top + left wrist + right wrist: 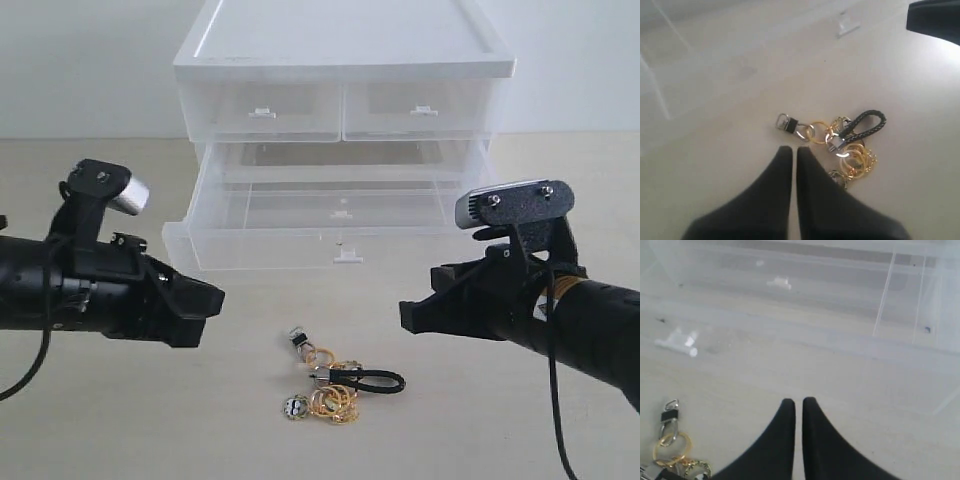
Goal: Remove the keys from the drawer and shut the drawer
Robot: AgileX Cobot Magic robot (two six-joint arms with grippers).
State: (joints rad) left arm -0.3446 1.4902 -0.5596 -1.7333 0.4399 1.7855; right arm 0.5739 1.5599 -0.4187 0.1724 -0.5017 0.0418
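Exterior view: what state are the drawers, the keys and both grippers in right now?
upper wide drawer: pulled out, looks empty.
half-width drawers: both closed.
keys: out, lying on the table in front of the open drawer.
left gripper: shut, empty.
right gripper: shut, empty.

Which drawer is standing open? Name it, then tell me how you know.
The upper full-width drawer: its front juts out toward the keys, while the two half-width drawers above it sit flush in the cabinet.
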